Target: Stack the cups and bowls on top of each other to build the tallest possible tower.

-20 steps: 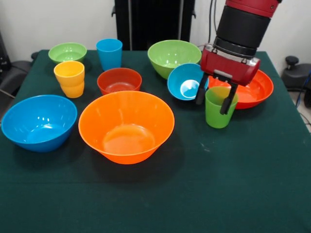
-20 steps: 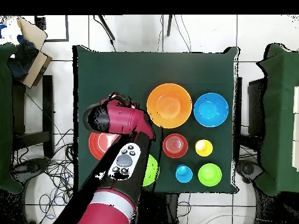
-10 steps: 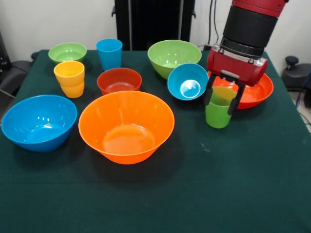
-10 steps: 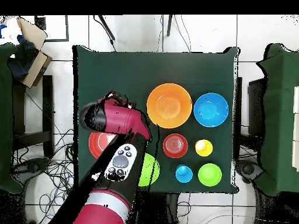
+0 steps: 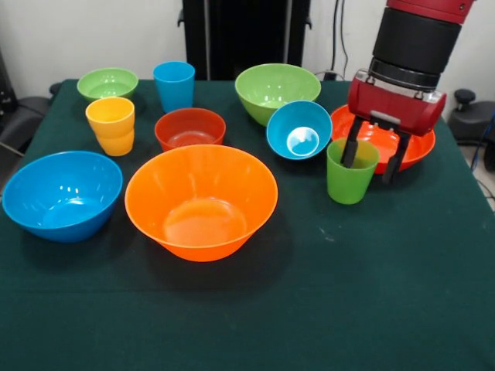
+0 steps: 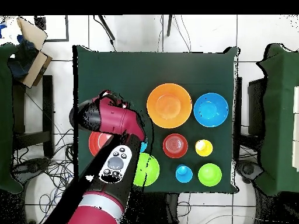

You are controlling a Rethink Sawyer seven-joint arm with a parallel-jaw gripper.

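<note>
My gripper (image 5: 373,154) is open and hangs low at the right side of the table. Its left finger (image 5: 349,148) is over the mouth of the upright green cup (image 5: 346,182). Its right finger is just outside the cup, over the shallow red-orange bowl (image 5: 408,147). A small blue bowl (image 5: 298,130) is tilted beside a large green bowl (image 5: 277,91). The big orange bowl (image 5: 201,201), blue bowl (image 5: 62,193), small red bowl (image 5: 190,128), yellow-orange cup (image 5: 111,125), blue cup (image 5: 174,85) and small green bowl (image 5: 107,82) stand apart. No tower shows. In the overhead view the arm (image 6: 111,123) hides the gripper and the green cup.
The table has a dark green cloth (image 5: 348,294). Its right edge lies close beyond the red-orange bowl. In the overhead view the orange bowl (image 6: 169,105) and blue bowl (image 6: 211,109) sit mid-table, and the large green bowl (image 6: 150,169) sits beside the arm.
My gripper has moved to the right in the front view, from straddling the green cup's left side to its right side. It stays open. The cup has not moved.
</note>
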